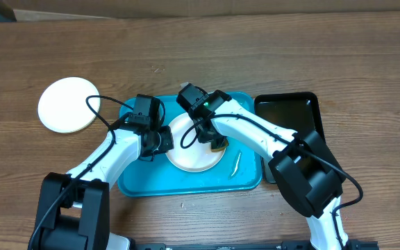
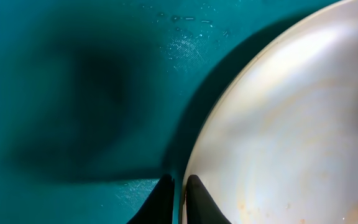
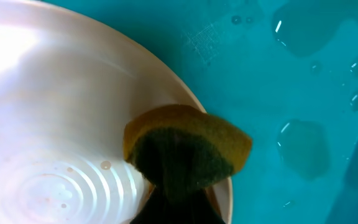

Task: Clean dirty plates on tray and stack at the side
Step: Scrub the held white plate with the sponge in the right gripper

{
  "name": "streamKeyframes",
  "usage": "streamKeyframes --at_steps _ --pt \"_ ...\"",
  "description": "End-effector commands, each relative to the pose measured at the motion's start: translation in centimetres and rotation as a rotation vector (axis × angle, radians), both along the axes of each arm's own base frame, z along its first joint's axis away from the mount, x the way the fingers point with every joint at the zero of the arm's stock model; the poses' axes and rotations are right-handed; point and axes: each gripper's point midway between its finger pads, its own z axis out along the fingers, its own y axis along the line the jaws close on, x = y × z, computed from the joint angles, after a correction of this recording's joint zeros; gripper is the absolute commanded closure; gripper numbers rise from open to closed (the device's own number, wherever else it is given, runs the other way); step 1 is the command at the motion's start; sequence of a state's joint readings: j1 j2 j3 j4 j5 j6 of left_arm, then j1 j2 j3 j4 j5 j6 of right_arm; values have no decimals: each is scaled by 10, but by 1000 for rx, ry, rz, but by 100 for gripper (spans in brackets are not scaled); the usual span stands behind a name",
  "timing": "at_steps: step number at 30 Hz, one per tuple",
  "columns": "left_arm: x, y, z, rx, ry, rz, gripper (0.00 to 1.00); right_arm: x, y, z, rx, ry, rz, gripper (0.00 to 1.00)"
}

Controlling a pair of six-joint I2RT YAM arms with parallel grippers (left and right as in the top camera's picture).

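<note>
Pinching the thin rim of the plate [image 2: 291,137], the left gripper [image 2: 179,199] has its two dark fingertips [image 2: 199,200] drawn nearly together, one on the inside of the rim and one outside it over the tray [image 2: 73,93]. From overhead, this grip sits at the plate's 9 o'clock edge. The right gripper [image 3: 176,208] is clenched on a sponge [image 3: 191,149], yellow with a dark green scouring face. The sponge bulges out above the fingers and presses on the plate's edge at about 3 o'clock, partly overhanging the rim towards the tray floor.

The plate is white and glossy. It lies flat inside the turquoise tray, roughly at the middle, between the two grippers. The left wrist view shows faint orange-tan marks on the plate near its lower edge, and the right wrist view shows raised rings at the centre.

Water drops [image 3: 303,146] stand on the tray floor just beside the sponge. From overhead, a short pale streak [image 1: 235,164] lies on the tray at the plate's 4 o'clock, apart from the rim.

A second plate [image 1: 68,104], pale cream in colour, rests on the wooden table [image 1: 255,55] at about 10 o'clock from the tray, off it and clear of its corner. A black tub [image 1: 287,111] sits at the tray's 3 o'clock, right against its edge, and the right arm partly covers the tub's near end.
</note>
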State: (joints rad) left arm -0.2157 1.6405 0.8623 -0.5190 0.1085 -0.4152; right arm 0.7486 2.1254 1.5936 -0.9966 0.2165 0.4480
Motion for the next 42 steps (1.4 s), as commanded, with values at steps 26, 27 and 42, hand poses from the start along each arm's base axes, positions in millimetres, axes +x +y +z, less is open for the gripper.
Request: streamKeyframes --at_steps 26,27,42 --pt "0 -3 1 -11 -3 -24 91 12 64 106 783 171 81 96" --pt "1 -3 1 -11 -3 -24 91 15 53 112 771 159 67 96" --pt "1 -3 1 -11 -3 -24 83 5 -198 76 145 185 -363 96"
